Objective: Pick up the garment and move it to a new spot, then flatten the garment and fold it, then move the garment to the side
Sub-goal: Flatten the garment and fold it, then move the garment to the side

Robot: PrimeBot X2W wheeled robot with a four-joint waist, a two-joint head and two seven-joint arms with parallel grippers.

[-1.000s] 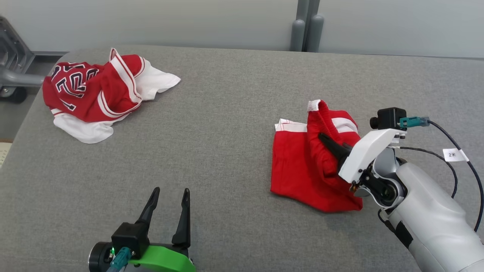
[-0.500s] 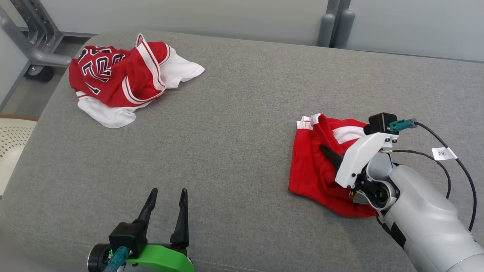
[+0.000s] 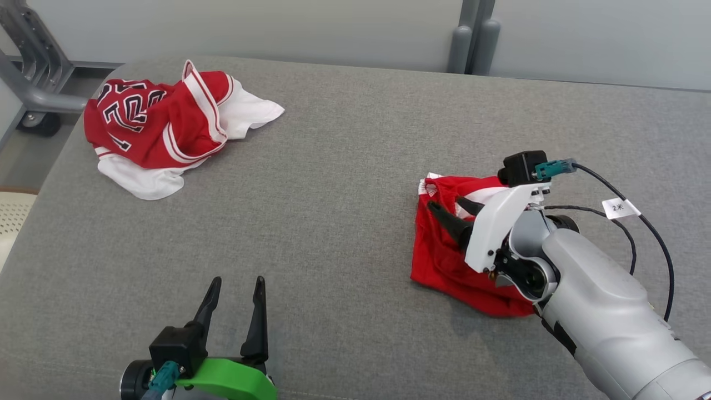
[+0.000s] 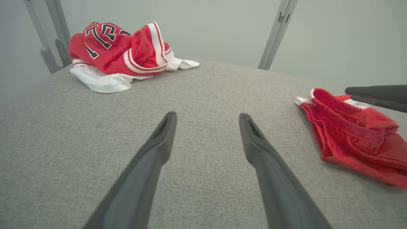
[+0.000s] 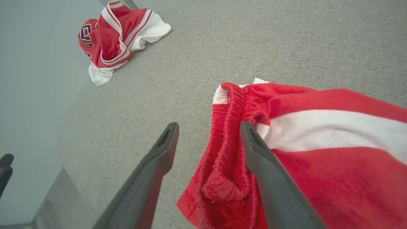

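Note:
The garment, a pair of red shorts (image 3: 444, 261) with a white stripe, lies bunched on the grey table's right side. My right gripper (image 3: 445, 204) stands open over its waistband end. In the right wrist view the elastic waistband (image 5: 222, 127) runs between the spread fingers (image 5: 270, 171), which do not pinch it. The shorts (image 4: 356, 140) also lie at the right of the left wrist view, with the right gripper's fingers (image 4: 376, 94) just above them. My left gripper (image 3: 236, 280) is open and empty near the front edge, well left of the shorts, and stays open in its own view (image 4: 208, 116).
A crumpled red and white jersey (image 3: 155, 125) with black lettering lies at the table's far left corner. Bare grey table (image 3: 333, 183) stretches between it and the shorts. A grey metal frame (image 3: 33, 83) stands beyond the left edge, and posts (image 3: 472, 39) at the back.
My right gripper has gone from shut on the shorts' waistband to open, and the raised fold has dropped onto the pile. The head camera has shifted. The left gripper keeps its pose.

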